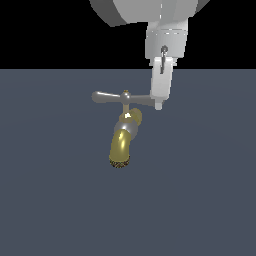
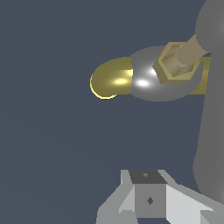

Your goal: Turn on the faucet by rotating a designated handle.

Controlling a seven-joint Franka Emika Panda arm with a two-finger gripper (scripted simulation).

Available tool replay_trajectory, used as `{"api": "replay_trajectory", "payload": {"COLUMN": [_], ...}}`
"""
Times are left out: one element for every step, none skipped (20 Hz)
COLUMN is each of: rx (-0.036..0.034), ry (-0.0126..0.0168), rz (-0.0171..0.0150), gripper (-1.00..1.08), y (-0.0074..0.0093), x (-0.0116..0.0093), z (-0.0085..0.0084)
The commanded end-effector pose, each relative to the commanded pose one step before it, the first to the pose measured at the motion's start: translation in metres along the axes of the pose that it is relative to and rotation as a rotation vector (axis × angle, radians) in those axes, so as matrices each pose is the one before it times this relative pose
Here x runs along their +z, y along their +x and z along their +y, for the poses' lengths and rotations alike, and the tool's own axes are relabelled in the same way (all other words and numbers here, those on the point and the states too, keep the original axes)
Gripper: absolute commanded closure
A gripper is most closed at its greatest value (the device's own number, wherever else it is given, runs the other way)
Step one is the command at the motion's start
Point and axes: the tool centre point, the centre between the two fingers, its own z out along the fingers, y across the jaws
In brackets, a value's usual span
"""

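The handle (image 1: 122, 98) sits as a level silver crossbar on its thin brass stem (image 1: 126, 105), above the faucet (image 1: 125, 137), whose gold spout (image 1: 120, 147) curves down and away from me toward its dark mesh tip. One arm of the crossbar reaches right up to my fingertips; the other points off to the exterior view's left, well clear of me. I take it I am placed at that end because the far tip of an arm gives the most leverage for a sideways push around the stem. My gripper (image 1: 158, 103) hangs straight down from above, with the finger (image 1: 161, 85) that shows touching or almost touching the arm's end. The exterior view shows my fingers edge-on, one hiding the other, so I cannot tell how wide my jaws stand, nor whether the bulb lies between them or just beside them. In the wrist view the near arm (image 2: 210, 109) passes as a blurred grey bar beside my finger base, with the brass hex nut (image 2: 175, 63) and silver collar (image 2: 144, 81) beyond.
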Motion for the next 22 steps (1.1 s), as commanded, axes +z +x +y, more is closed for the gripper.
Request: {"api": "replay_trajectory", "payload": {"rx": [-0.00668, 0.0, 0.0, 0.0, 0.0, 0.0, 0.0, 0.0, 0.0, 0.0, 0.0, 0.0, 0.0, 0.0, 0.0, 0.0, 0.0, 0.0, 0.0, 0.0, 0.0, 0.0], "ry": [-0.00025, 0.0, 0.0, 0.0, 0.0, 0.0, 0.0, 0.0, 0.0, 0.0, 0.0, 0.0, 0.0, 0.0, 0.0, 0.0, 0.0, 0.0, 0.0, 0.0, 0.0, 0.0], "rz": [0.00091, 0.0, 0.0, 0.0, 0.0, 0.0, 0.0, 0.0, 0.0, 0.0, 0.0, 0.0, 0.0, 0.0, 0.0, 0.0, 0.0, 0.0, 0.0, 0.0, 0.0, 0.0], "gripper": [1.08, 1.08, 1.08, 1.08, 1.08, 1.08, 1.08, 1.08, 1.08, 1.08, 1.08, 1.08, 1.08, 1.08, 1.08, 1.08, 1.08, 1.08, 1.08, 1.08, 1.08, 1.08], "y": [0.00086, -0.00008, 0.0, 0.0, 0.0, 0.00019, -0.0003, -0.0003, -0.0003, -0.0003, -0.0003, -0.0003, -0.0003, -0.00029, -0.00029, -0.00029, -0.00029, -0.00029, -0.00029, -0.00029, -0.00029, -0.00029], "x": [0.00094, 0.00001, 0.0, 0.0, 0.0, -0.00009, 0.00001, 0.00001, 0.00001, 0.00001, 0.00001, 0.00001, 0.00001, 0.00001, 0.00001, 0.0, 0.0, 0.0, 0.0, 0.0, 0.0, 0.0], "z": [0.00116, 0.00005, 0.0, 0.0, 0.0, -0.00017, 0.00301, 0.00301, 0.00301, 0.00301, 0.00301, 0.003, 0.003, 0.003, 0.00299, 0.00299, 0.00299, 0.00298, 0.00298, 0.00297, 0.00297, 0.00296]}}
